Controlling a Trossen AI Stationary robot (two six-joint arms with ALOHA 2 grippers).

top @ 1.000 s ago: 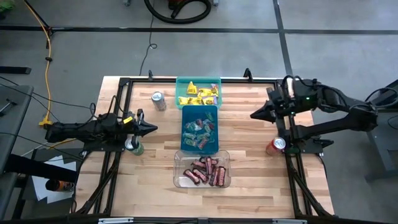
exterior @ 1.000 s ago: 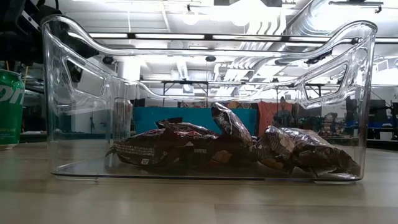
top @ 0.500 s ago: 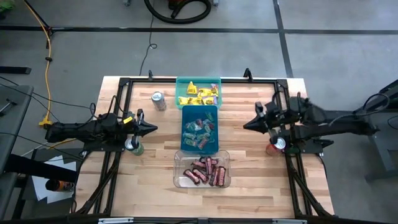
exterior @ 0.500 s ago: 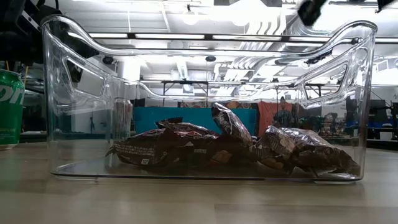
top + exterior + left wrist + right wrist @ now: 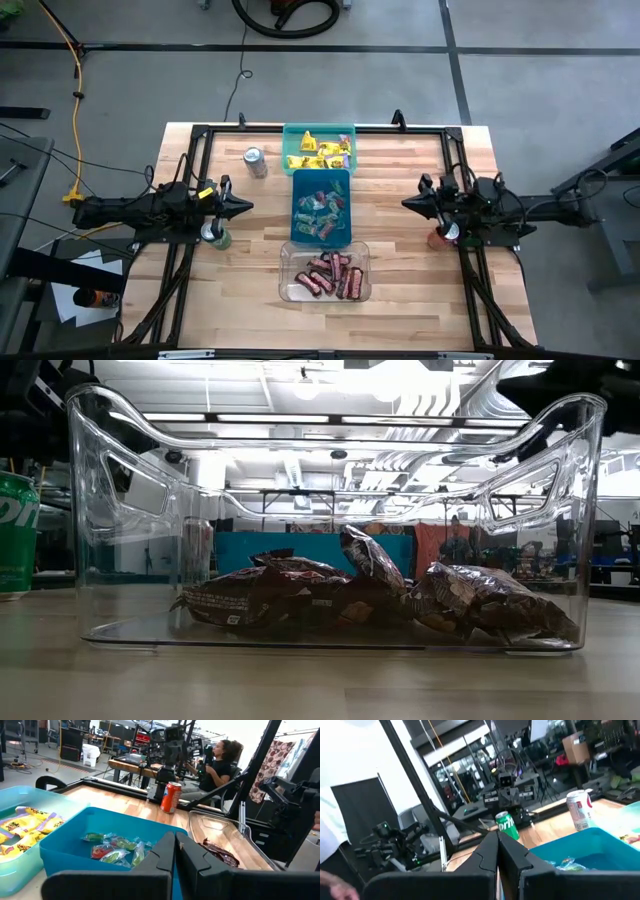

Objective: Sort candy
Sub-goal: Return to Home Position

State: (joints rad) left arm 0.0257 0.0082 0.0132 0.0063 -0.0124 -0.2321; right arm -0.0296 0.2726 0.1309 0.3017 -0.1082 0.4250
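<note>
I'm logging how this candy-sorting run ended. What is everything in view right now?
Yellow candy: several, yellow, in the light blue bin, farthest.
Mixed candy: many, green/pink/red, in the dark blue bin, middle.
Brown candy: several, red-brown, in the transparent bin, nearest.
Silver can: one, left of the light blue bin.
Green can: one, by the left gripper.
Red can: one, by the right gripper.
Table: one, light wood.
People: two, one seated beyond the table, one partly in view.
Left gripper: shut, left of the bins.
Right gripper: shut, right of the bins.
</note>
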